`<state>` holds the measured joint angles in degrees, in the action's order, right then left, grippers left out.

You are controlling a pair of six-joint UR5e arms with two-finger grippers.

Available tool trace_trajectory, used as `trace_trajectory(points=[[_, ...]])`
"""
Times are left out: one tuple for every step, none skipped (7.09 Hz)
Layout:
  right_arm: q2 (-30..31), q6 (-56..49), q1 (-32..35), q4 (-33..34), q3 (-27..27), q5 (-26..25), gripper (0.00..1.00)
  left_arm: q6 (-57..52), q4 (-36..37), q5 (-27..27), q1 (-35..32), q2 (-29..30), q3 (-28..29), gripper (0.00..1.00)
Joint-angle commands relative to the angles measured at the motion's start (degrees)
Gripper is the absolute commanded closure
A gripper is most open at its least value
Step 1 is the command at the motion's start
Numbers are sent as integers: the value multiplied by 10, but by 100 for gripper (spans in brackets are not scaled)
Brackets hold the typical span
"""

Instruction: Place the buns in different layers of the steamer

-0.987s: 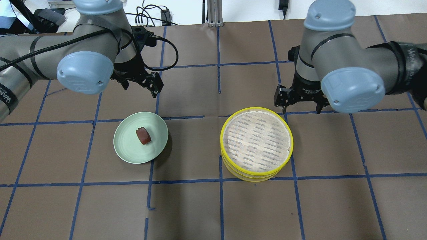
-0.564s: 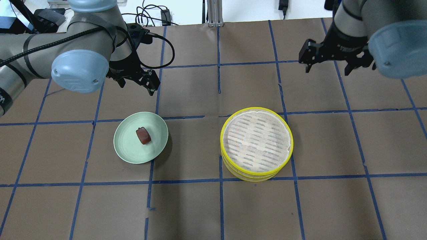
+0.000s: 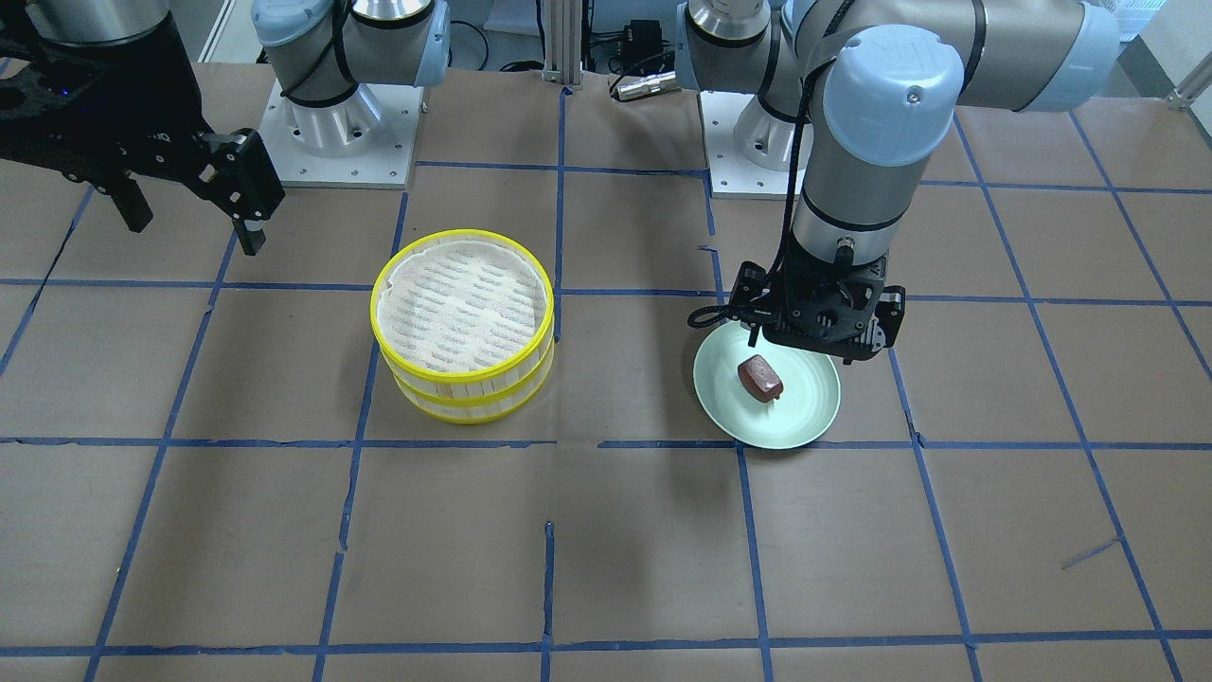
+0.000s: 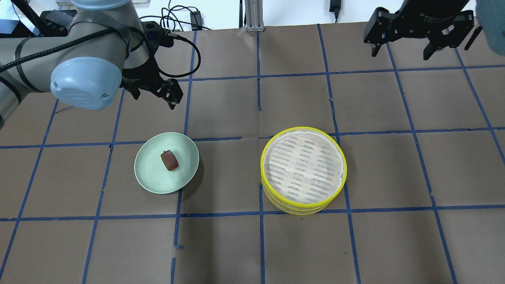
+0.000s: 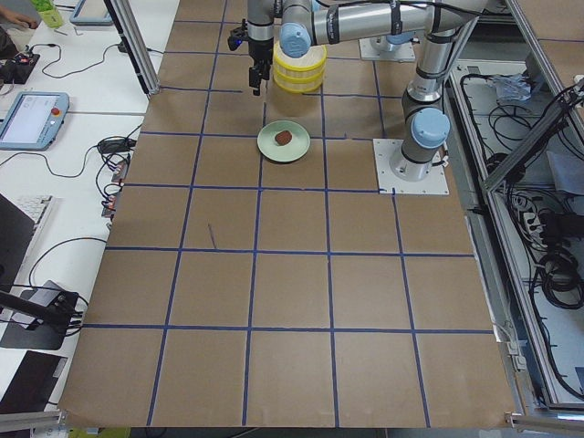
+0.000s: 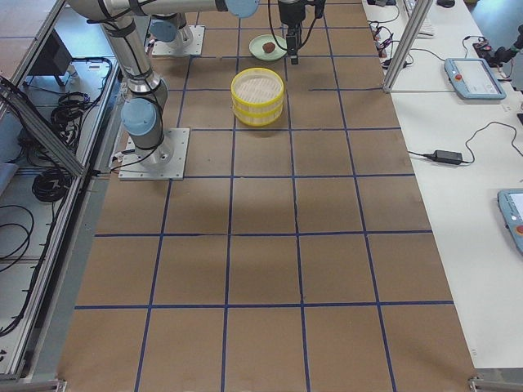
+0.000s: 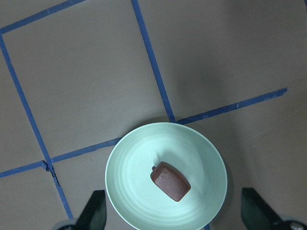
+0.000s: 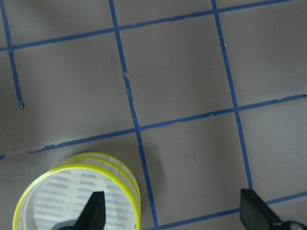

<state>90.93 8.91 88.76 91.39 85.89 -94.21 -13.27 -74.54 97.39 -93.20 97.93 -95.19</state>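
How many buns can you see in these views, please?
1: a reddish-brown bun lies on the green plate. Another may be hidden in the lower steamer layer.

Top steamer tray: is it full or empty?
Empty. The top tray shows only its white slotted floor; the reddish-brown bun lies on the green plate.

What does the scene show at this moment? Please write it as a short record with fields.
brown bun: lies on the green plate, nothing touching it
steamer layers: two, stacked; top floor empty, inside of the lower one hidden
left claw: open, empty, hangs high above the plate
right claw: open, empty, well apart from the steamer
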Motion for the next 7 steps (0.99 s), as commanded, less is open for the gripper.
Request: trace_trajectory(points=[[0,6,17,-96,4,46,0,26,-9,34,-5,-25,-3,0],[-1,6,23,-96,8,45,0,32,-42,52,-2,-54,-10,0],[0,5,23,-97,9,46,0,36,-64,54,-1,-63,-18,0],[-1,5,23,-96,10,42,0,46,-72,53,-1,-58,-23,0],[-1,5,23,-96,12,41,0,41,-71,54,7,-56,-24,0],[-4,5,22,-96,13,40,0,34,-64,54,60,-54,-20,0],[-8,5,17,-94,12,39,0,26,-62,52,110,-55,-17,0]])
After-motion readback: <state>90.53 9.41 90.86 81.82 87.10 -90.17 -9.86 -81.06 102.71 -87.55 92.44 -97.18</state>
